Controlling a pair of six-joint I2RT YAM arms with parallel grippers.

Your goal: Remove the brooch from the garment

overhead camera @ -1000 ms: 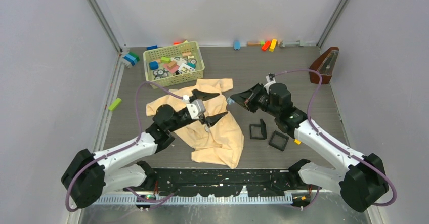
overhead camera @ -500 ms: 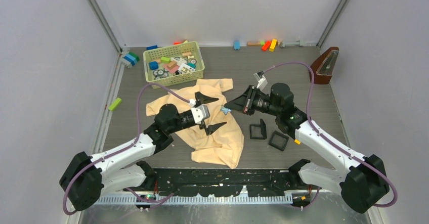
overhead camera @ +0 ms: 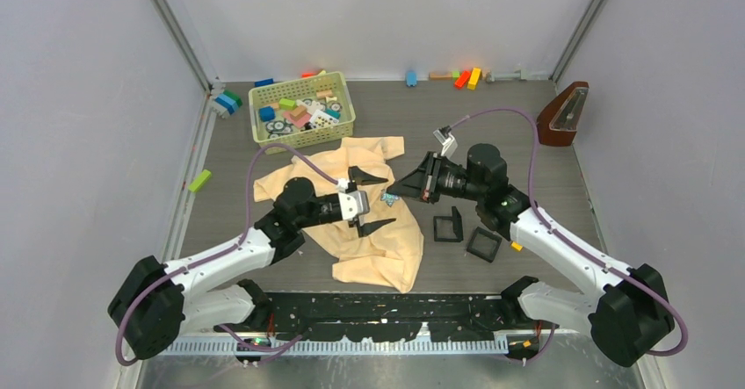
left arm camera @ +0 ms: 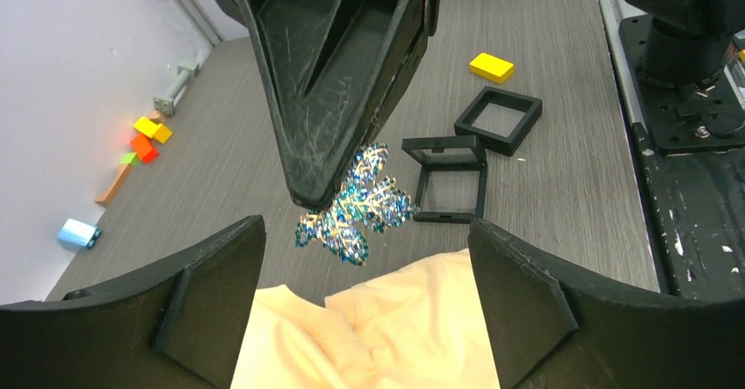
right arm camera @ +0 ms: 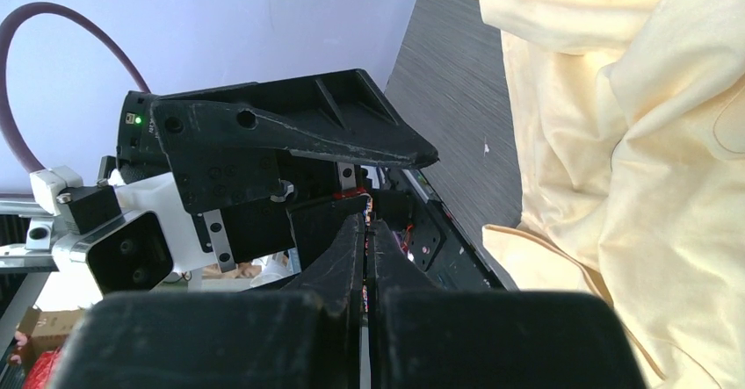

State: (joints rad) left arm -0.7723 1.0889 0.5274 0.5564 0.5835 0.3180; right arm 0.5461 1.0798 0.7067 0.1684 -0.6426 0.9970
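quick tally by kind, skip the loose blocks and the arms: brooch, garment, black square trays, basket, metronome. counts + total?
brooch: 1
garment: 1
black square trays: 2
basket: 1
metronome: 1
Total: 6

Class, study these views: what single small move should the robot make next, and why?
Probably close the left tool on the brooch. The right one is shut on the brooch, which appears to hang clear of the garment, so handing it over to the left tool seems next.
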